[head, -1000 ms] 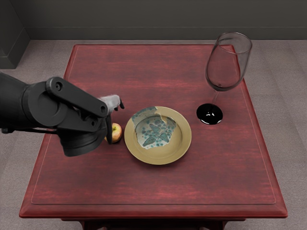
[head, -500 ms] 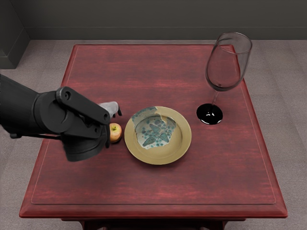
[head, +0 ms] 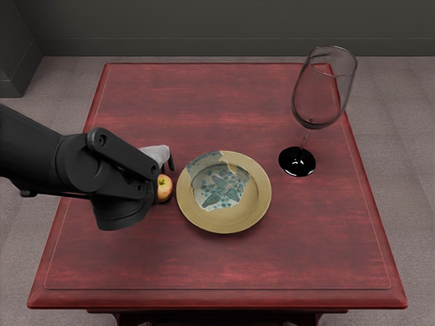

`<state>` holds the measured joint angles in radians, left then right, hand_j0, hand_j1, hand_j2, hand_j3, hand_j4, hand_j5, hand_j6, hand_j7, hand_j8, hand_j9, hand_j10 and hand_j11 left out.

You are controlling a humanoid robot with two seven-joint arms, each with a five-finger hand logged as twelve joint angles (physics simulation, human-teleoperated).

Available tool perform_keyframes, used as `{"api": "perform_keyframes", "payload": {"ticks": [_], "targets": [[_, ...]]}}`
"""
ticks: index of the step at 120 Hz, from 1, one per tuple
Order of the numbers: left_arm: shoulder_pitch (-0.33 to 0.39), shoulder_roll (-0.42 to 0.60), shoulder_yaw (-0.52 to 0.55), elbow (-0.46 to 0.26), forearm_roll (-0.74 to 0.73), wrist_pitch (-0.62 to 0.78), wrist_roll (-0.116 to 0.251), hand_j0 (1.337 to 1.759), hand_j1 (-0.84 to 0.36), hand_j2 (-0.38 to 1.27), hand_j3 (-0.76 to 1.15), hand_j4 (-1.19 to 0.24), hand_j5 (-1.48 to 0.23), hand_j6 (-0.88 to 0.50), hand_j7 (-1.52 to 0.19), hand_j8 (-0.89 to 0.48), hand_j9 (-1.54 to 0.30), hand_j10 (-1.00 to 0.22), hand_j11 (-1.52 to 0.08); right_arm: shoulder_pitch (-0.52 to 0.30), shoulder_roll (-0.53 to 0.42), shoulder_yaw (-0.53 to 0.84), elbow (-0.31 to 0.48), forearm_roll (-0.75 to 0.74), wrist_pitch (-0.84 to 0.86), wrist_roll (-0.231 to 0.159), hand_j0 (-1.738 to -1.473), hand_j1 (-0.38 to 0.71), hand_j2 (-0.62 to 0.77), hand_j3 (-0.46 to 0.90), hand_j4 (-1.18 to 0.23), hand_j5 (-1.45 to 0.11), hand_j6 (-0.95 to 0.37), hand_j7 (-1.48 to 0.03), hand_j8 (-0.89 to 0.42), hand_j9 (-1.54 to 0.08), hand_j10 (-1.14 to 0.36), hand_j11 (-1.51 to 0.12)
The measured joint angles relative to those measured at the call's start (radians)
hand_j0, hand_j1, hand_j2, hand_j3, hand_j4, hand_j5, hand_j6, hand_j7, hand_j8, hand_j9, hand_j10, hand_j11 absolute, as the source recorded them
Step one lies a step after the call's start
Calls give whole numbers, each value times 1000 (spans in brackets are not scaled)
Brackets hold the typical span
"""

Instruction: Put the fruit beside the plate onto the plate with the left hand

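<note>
A small red-yellow apple point(head: 164, 189) lies on the table against the left rim of the tan plate point(head: 255, 204), whose centre carries a blue-green pattern. My left hand point(head: 162, 170) hovers right over the apple, and its dark wrist hides the apple's left half. The grey fingers point(head: 155, 152) arch loosely above the fruit, one dark tip pointing down beside it. I see no grip on the apple; it rests on the wood. The right arm does not show.
A tall wine glass point(head: 318, 95) stands at the right of the red wooden table point(head: 217, 265), its dark foot close to the plate's right side. The left forearm stretches across the table's left edge.
The left hand has sunk lower over the apple and its fingers have curved downward. The apple and the plate have stayed where they were.
</note>
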<state>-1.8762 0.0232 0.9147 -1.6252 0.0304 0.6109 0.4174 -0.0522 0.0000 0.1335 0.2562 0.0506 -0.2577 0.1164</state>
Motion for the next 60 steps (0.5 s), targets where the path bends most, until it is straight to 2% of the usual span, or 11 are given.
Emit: {"api": "perform_keyframes", "payload": {"ticks": [19,34,42,47,60], "targets": [[0,-2,7,5,1,-1,0,1657,-222,168,0,-493,-655,-493,-655,-493,-655,-494,-656,0,0,0,0,0,0,0,-1658,-308,-7,0,-35,-45,-35,-45,-35,-45,-35,-45],[7,-7,10,10,4,-1,-1,1655,-273,206,0,-537,-715,-473,-726,-528,-726,-532,-726,0,0,0,0,0,0,0,-1658,-308,-7,0,-35,-45,-35,-45,-35,-45,-35,-45],[9,-9,11,18,7,-2,1,1650,-264,223,0,-543,-752,-446,-766,-525,-763,-539,-762,0,0,0,0,0,0,0,-1658,-308,-7,0,-35,-45,-35,-45,-35,-45,-35,-45],[12,-10,11,22,7,-2,1,1650,-258,291,0,-556,-764,-458,-780,-527,-779,-550,-777,0,0,0,0,0,0,0,-1658,-308,-7,0,-35,-45,-35,-45,-35,-45,-35,-45],[17,-15,11,30,5,0,-1,1652,-241,324,0,-598,-788,-475,-809,-542,-811,-587,-810,0,0,0,0,0,0,0,-1658,-308,-7,0,-35,-45,-35,-45,-35,-45,-35,-45]]}}
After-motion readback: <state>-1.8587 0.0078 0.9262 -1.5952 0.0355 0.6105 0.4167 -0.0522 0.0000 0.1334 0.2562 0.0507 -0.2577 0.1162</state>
